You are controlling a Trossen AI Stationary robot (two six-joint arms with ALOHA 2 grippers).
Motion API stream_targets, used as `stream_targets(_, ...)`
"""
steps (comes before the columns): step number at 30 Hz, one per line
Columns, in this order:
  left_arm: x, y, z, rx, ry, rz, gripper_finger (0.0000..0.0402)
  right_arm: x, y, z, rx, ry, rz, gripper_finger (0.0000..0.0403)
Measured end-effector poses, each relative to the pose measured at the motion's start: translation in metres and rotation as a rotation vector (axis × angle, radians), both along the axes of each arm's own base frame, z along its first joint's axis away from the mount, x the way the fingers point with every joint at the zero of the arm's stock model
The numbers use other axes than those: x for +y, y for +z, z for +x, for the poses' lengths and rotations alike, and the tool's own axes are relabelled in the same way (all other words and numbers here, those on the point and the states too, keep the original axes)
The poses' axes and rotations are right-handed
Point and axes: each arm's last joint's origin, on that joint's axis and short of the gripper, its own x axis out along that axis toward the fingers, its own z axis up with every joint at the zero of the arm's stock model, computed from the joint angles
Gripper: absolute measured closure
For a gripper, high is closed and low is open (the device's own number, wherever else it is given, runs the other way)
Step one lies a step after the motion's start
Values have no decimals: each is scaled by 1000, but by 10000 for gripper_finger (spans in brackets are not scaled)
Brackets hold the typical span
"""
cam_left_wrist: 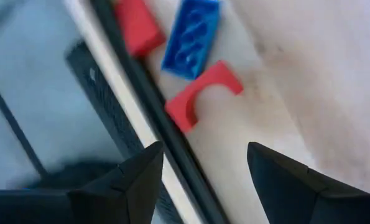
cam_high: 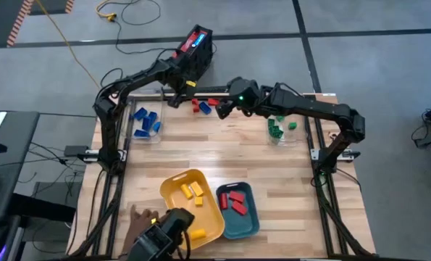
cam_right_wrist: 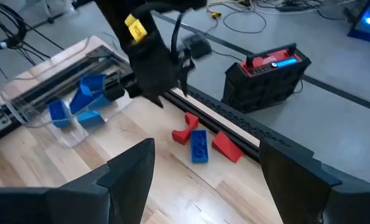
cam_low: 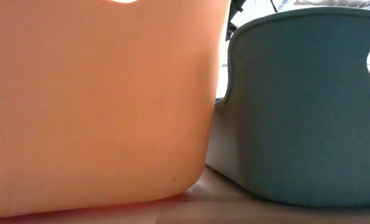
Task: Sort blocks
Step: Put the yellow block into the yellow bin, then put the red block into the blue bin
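Three loose blocks lie on the wood by the table's far edge: a red arch block [cam_left_wrist: 203, 93], a blue block [cam_left_wrist: 191, 37] and a red wedge block [cam_left_wrist: 135, 25]. They also show as the red arch [cam_right_wrist: 185, 134], blue block [cam_right_wrist: 199, 147] and red wedge [cam_right_wrist: 227, 147]. My left gripper [cam_high: 177, 100] [cam_left_wrist: 206, 171] hangs open just left of them, pointing steeply down over the far edge rail, with nothing between its fingers. My right gripper [cam_high: 221, 110] [cam_right_wrist: 209, 165] hovers open just right of them, higher up, holding nothing.
A clear container [cam_high: 146, 125] holds blue blocks at far left; another [cam_high: 277, 130] holds green ones at far right. A yellow tray [cam_high: 201, 217] with yellow blocks and a teal tray [cam_high: 248, 225] with red blocks sit near the front edge. A person's hand [cam_high: 139, 221] reaches in there.
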Motion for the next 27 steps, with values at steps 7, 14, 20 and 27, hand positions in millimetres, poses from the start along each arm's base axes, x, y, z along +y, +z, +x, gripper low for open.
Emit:
stream_targets(7,11,-16,10,-25,-169,66,175,0,0,1,-7,2,-3,100)
stream_targets(14,11,-30,8,49,-258,43,175,0,1,2,-21,2,-8,100)
stream_targets(20,8,-26,12,93,-178,82,175,-1,3,3,-34,8,-22,100)
stream_targets(27,5,4,9,-79,-100,88,176,-9,2,0,-21,-10,-24,100)
